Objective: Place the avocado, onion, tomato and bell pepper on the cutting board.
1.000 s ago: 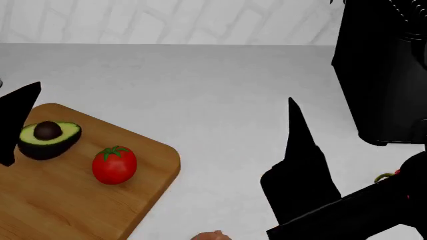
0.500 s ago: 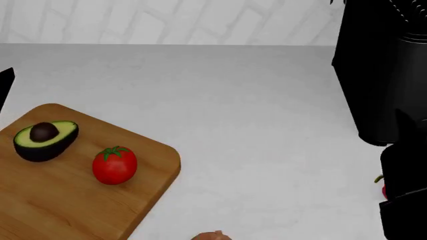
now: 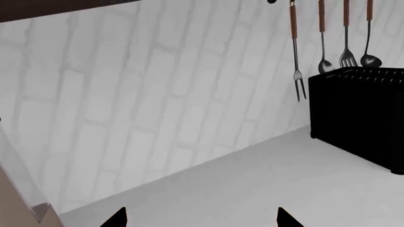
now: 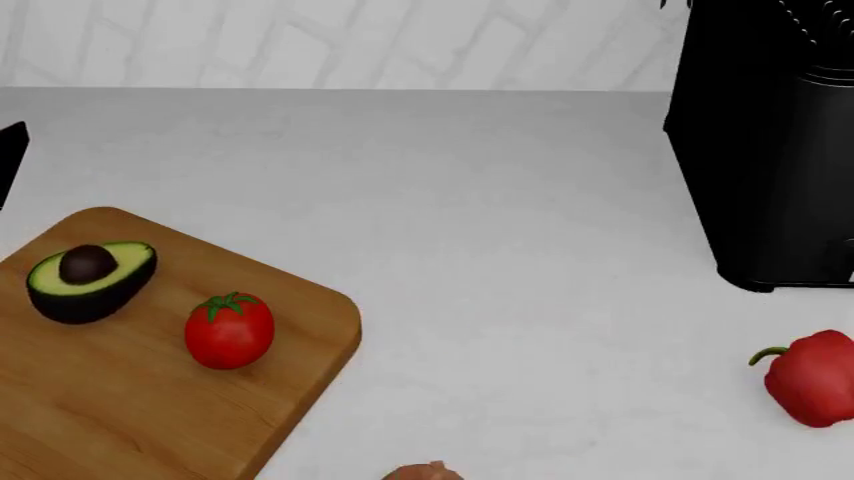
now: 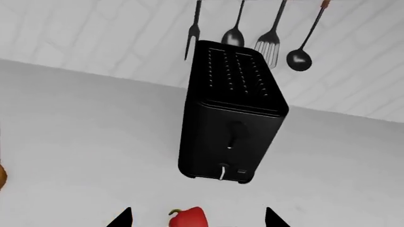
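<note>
The cutting board (image 4: 120, 400) lies at the lower left of the head view. On it rest the halved avocado (image 4: 91, 281), pit up, and the tomato (image 4: 230, 330). The bell pepper (image 4: 811, 378) sits on the counter at the far right, in front of the toaster. A sliver of the onion (image 4: 427, 472) peeks in at the bottom edge. My right gripper (image 5: 197, 218) is open, and the bell pepper (image 5: 188, 218) lies on the counter beyond it, in line with the gap between its tips. My left gripper (image 3: 202, 220) is open and empty, facing the wall.
A tall black toaster (image 4: 767, 150) stands at the back right, close behind the pepper. Utensils (image 5: 271, 42) hang on the brick wall above the toaster (image 5: 230, 123). A black part of my left arm (image 4: 11, 160) shows at the left edge.
My right arm has left the head view toward the right, uncovering the bell pepper. The left gripper has drawn back to the left, away from the avocado, which now lies free.
</note>
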### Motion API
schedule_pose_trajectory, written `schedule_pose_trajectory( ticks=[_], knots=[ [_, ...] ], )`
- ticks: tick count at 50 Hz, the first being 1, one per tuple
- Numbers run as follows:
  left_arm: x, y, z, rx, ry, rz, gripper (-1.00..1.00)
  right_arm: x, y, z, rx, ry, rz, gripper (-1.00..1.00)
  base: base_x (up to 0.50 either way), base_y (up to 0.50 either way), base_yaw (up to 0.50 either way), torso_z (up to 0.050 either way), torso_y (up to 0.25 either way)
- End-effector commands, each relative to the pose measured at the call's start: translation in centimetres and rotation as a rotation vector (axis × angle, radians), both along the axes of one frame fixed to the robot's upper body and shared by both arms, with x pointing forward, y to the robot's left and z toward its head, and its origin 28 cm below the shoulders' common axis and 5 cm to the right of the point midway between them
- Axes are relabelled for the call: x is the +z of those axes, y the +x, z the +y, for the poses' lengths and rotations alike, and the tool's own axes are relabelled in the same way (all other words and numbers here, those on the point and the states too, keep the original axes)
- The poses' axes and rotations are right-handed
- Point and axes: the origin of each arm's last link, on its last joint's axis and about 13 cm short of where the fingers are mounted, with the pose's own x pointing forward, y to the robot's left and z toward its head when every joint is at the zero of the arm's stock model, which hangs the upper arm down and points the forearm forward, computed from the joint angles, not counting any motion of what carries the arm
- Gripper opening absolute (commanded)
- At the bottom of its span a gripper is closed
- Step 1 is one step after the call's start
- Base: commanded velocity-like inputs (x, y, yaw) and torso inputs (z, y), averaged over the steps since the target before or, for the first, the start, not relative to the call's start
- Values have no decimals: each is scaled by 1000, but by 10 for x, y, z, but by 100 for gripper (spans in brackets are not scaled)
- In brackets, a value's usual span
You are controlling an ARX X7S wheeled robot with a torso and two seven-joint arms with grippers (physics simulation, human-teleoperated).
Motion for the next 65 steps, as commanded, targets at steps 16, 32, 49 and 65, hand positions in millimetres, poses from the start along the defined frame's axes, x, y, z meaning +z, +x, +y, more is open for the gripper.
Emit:
schedule_pose_trajectory(
  ticks=[16,32,49,65],
  knots=[
    [5,1,-3,-29,2,-29,100,-3,61,-25,-65,99,79,100,0,0,0,0,0],
    [8,-1,-3,-23,5,-38,100,-24,84,-26,-72,119,147,100,0,0,0,0,0],
    [9,0,-2,-17,2,-41,100,-44,98,-21,-65,145,194,100,0,0,0,0,0],
    [11,-3,-2,-16,6,-48,100,-65,108,-21,-69,159,233,100,0,0,0,0,0]
  ],
)
